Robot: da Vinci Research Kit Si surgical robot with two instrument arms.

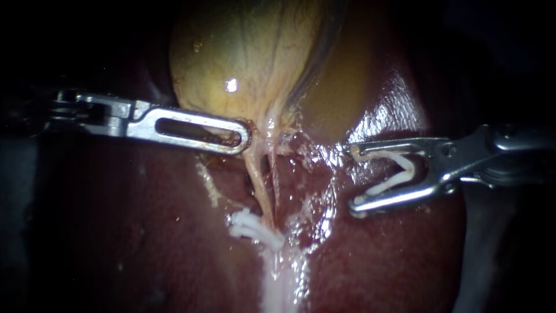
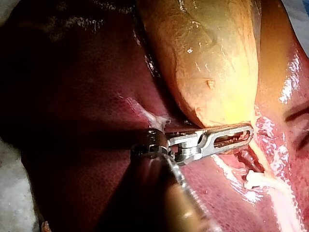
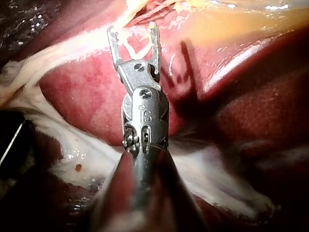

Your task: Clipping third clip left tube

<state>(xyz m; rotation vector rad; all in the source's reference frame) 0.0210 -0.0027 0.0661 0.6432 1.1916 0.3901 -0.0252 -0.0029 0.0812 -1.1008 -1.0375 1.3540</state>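
The yellow gallbladder [image 1: 243, 58] narrows into two thin tubes running down over the dark red liver [image 1: 394, 249]. The left tube [image 1: 255, 177] carries white clips [image 1: 250, 226] at its lower end. My left instrument [image 1: 243, 138] has slotted jaws shut on tissue at the gallbladder's lower end, just above the tubes; the left wrist view shows the same grip [image 2: 244, 134]. My right instrument [image 1: 354, 179] stands right of the tubes, apart from them. Its jaws are spread wide and hold a white V-shaped clip [image 1: 399, 174], also visible in the right wrist view [image 3: 133, 48].
Pale, glistening strands of tissue [image 1: 278, 284] run down from the clipped spot. Wet liver surface surrounds the tubes on both sides. The right tube [image 1: 275, 185] lies close beside the left one.
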